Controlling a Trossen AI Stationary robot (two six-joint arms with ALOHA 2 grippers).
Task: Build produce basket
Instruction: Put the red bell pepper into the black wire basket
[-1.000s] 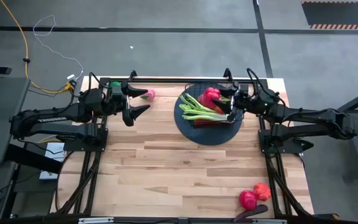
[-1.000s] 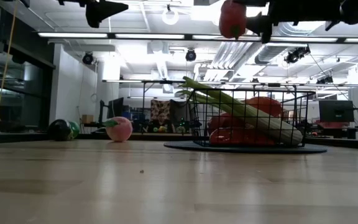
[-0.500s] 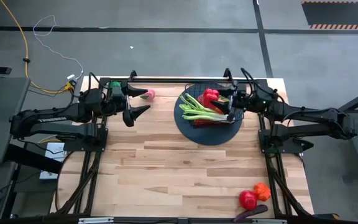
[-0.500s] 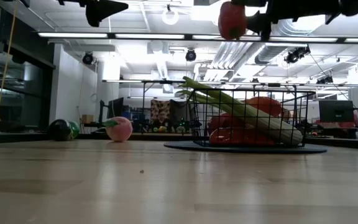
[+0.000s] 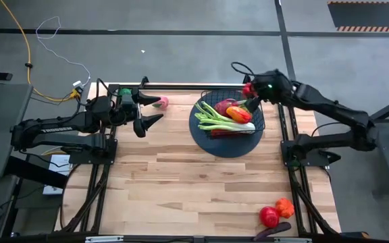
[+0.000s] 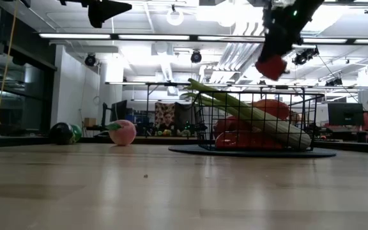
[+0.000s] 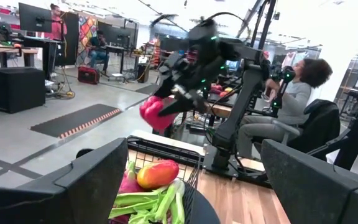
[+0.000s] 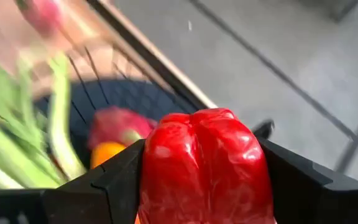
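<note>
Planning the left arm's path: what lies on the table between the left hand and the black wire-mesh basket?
In the high view, only a small pink fruit lies between the left hand and the black wire-mesh basket; otherwise bare wood.

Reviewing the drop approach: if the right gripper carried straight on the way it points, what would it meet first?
Probably the produce piled in the basket. The right gripper, holding a red pepper, tilts down toward it; depth is uncertain.

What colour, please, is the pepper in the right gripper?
Glossy red bell pepper; the right wrist view shows it best.
</note>
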